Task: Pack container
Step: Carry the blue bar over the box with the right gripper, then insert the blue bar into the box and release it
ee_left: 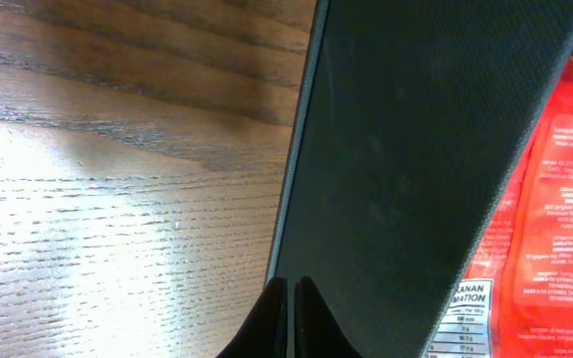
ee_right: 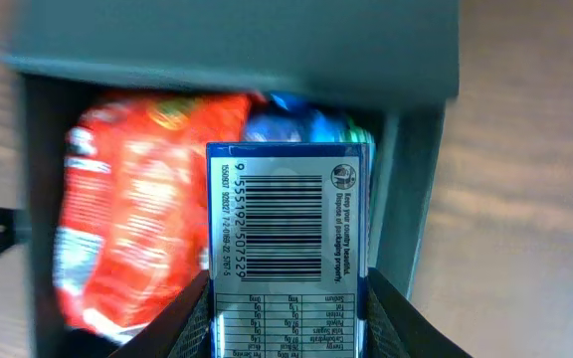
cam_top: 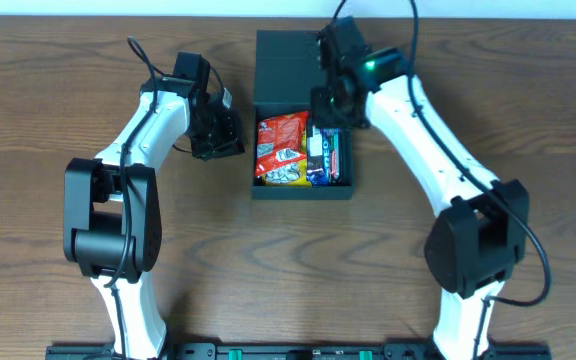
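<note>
1. Container (cam_top: 303,192): dark teal box on the tabletop (cam_top: 298,270), upper centre of the overhead view. Its lid (cam_top: 286,65) is swung open toward the top edge of the frame.
2. Contents: a red packet (cam_top: 278,140) fills the left half of the box. Blue wrappers (cam_top: 334,160) lie along the right wall.
3. My right fingers (cam_top: 326,115): over the box's upper right part, clamped on a blue-and-white packet (ee_right: 286,229). Its barcode faces the wrist camera, and one finger sits on each long edge.
4. Room around that packet, right wrist view: the red packet is just beside it on the left and the container's right wall is just beside it on the right. Another blue wrapper shows behind its top edge. I cannot tell whether its far end rests on anything.
5. My left fingers (ee_left: 289,310): pressed together and holding nothing, at the bottom centre of the left wrist view. They sit at the foot of the container's outer left wall; I cannot tell whether they touch it.
6. Edge: that wall's corner runs diagonally from top centre down to my left fingertips. Wood grain lies to its left, and the red packet shows past the rim at the right edge of the frame.
7. Open room: bare wood spreads across the lower centre of the overhead view, between my two arms. More lies left of the box, beyond my left fingers.
</note>
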Tool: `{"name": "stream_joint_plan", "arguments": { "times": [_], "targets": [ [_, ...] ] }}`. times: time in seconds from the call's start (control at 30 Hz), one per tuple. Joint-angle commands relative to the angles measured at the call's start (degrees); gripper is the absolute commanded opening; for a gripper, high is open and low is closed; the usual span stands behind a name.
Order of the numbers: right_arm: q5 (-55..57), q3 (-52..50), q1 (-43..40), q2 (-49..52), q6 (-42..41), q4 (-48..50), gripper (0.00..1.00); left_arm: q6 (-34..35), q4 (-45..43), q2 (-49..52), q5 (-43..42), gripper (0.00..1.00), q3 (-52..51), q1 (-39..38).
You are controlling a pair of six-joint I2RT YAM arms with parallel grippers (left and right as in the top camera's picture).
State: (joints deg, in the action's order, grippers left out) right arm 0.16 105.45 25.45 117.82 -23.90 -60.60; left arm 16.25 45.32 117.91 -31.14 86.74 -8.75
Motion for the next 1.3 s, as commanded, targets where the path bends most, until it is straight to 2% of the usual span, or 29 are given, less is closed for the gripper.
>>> {"name": "stream_joint_plan", "arguments": {
  "times": [0.0,0.47,0.5,0.53,0.57,0.63,0.67,0.8,0.97,1.1,1.2,1.27],
  "targets": [
    [6.4,-2.9,2.0,1.1,-6.8,0.0,0.01,-0.9,0.1,0.9,0.2,0.06,-0.3,-0.2],
    [7.3,-12.6,2.7,1.1,-9.3,4.6,0.01,-1.0,0.1,0.9,0.2,0.06,-0.3,-0.2],
    [7.3,-12.6,2.7,1.1,-9.2,4.7,0.09,-1.0,0.1,0.9,0.2,0.06,-0.3,-0.2],
    [7.3,-12.6,2.7,1.1,-9.0,4.8,0.28,-1.0,0.1,0.9,0.2,0.06,-0.3,-0.2],
    [7.4,-12.6,2.7,1.1,-8.7,4.9,0.42,-1.0,0.1,0.9,0.2,0.06,-0.3,-0.2],
    [7.4,-12.6,2.7,1.1,-7.5,5.4,0.67,-1.0,0.2,0.9,0.2,0.06,-0.3,-0.2],
    [7.5,-12.5,2.6,1.1,-7.3,5.4,0.76,-1.0,0.2,0.9,0.2,0.06,-0.3,-0.2],
    [7.5,-11.3,2.3,0.2,-7.3,4.6,0.9,-1.1,0.6,0.9,0.2,0.06,-0.3,-0.2],
    [7.8,-7.9,2.2,-3.3,-6.0,3.5,0.87,-1.0,0.5,0.9,0.2,0.06,-0.3,-0.2],
    [11.4,-6.6,2.2,-7.6,-5.6,4.0,0.75,-1.0,0.4,0.9,0.2,0.06,-0.3,-0.2],
    [14.1,-6.6,2.2,-10.9,-4.7,5.2,0.6,-1.0,0.0,0.9,0.2,0.06,-0.3,-0.2],
    [14.2,-6.6,2.2,-12.0,-2.9,6.3,0.38,-1.0,-0.2,0.9,0.2,0.06,-0.3,-0.2]
  ]
}}
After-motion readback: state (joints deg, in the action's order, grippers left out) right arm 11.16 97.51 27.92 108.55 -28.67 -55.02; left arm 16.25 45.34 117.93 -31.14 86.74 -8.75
